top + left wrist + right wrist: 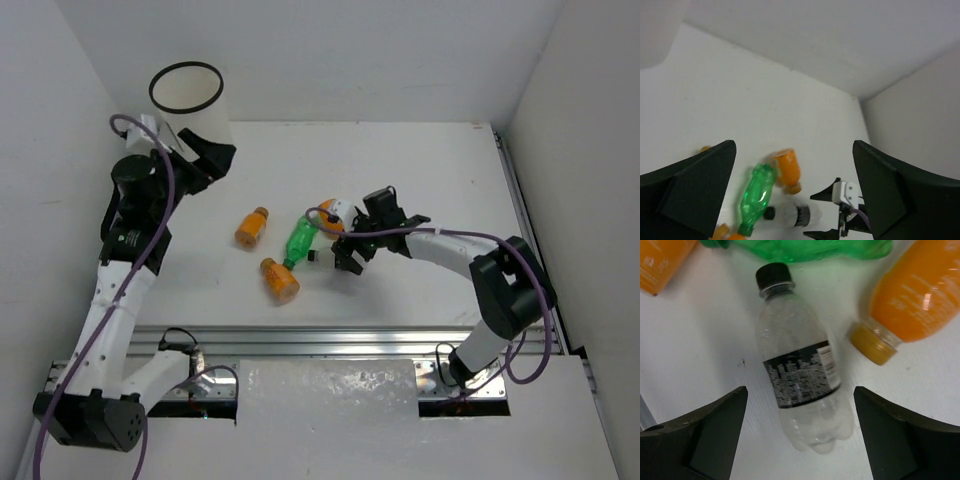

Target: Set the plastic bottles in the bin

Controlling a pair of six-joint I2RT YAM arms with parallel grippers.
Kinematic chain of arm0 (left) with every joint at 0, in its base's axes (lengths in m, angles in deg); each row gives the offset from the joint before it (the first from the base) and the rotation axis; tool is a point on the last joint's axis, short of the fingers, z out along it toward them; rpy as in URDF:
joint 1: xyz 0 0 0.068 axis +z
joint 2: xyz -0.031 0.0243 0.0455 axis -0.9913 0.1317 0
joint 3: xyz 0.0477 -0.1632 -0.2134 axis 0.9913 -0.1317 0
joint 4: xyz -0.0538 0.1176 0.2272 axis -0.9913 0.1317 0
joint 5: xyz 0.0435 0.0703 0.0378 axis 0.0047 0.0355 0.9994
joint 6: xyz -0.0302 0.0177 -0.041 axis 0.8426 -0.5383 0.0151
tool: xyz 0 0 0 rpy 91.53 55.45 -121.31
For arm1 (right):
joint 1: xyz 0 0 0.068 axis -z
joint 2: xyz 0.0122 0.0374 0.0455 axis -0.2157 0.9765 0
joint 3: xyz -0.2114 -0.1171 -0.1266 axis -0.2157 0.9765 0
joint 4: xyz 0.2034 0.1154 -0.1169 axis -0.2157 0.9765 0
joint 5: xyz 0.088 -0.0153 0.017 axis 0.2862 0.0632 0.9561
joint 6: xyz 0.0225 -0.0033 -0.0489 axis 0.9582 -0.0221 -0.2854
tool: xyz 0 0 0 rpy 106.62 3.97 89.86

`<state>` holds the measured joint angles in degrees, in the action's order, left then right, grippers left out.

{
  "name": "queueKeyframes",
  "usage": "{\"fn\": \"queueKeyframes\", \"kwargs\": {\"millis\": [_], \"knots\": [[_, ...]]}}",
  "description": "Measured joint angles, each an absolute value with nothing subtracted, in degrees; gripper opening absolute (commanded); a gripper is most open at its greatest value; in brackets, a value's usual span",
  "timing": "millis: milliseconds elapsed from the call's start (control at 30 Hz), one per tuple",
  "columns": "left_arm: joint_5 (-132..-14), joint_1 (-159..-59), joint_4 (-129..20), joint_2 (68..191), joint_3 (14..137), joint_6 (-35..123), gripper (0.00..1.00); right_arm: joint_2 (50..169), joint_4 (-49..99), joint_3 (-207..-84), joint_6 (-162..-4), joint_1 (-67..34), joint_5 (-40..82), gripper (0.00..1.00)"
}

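The white bin (186, 100) with a black rim stands at the far left. My left gripper (213, 160) is open and empty beside it, high above the table (794, 150). A clear bottle (800, 380) with a black cap and dark label lies flat on the table. My right gripper (800, 395) is open with one finger on each side of the bottle's base, not touching it; it also shows in the top view (347, 254). A green bottle (299, 240) and an orange bottle (330, 213) lie next to the clear one. Two more orange bottles (252, 227) (280, 280) lie to the left.
White walls close in the table on the left, back and right. A metal rail (340, 338) runs along the near edge. In the left wrist view the green bottle (756, 197), an orange bottle (788, 170) and the clear bottle (792, 215) lie far below.
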<state>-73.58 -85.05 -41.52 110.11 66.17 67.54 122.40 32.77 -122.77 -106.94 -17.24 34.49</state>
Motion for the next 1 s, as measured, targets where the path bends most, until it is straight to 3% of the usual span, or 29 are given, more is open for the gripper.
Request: {"fn": "queueKeyframes", "kwargs": {"millis": [300, 400, 467, 500, 633, 667, 767, 900, 1000], "knots": [[-72.45, -85.05, -30.9, 109.32, 64.0, 61.35, 1.0, 124.7, 33.32, -119.64, -107.73, -24.28, 26.84, 0.71], [-72.77, -85.05, -30.7, 106.74, 63.41, 60.02, 1.0, 123.93, 33.23, -117.39, -107.27, -25.57, 24.06, 0.51], [-73.73, -85.05, -30.92, 105.98, 62.76, 59.62, 1.0, 123.74, 32.88, -117.33, -106.48, -26.05, 22.36, 0.33], [-74.48, -85.05, -30.97, 105.87, 62.26, 59.47, 1.0, 123.74, 32.8, -117.31, -106.18, -26.31, 21.7, 0.3], [-79.83, -85.11, -31.14, 106.11, 59.07, 59.47, 1.0, 119.93, 32.18, -114.62, -102.79, -26.7, 20.79, 0.26], [-81.71, -85.22, -31.05, 106.28, 58.74, 59.49, 1.0, 116.96, 32.6, -113.28, -101.35, -26.7, 20.98, 0.21], [-87.16, -86.23, -32.93, 107.01, 58.63, 59.99, 1.0, 106.67, 32.38, -111.27, -94.81, -26.68, 21.55, 0.17], [-93.12, -92.19, -41.5, 108.75, 56.68, 62.73, 1.0, 93.9, 21.06, -108.69, -80.47, -26.29, 23.41, 0.09], [-96.12, -99.93, -49.57, 111.86, 54.98, 65.48, 1.0, 89.99, 8.43, -105.52, -71.45, -25.92, 28.3, 0.1]]}}
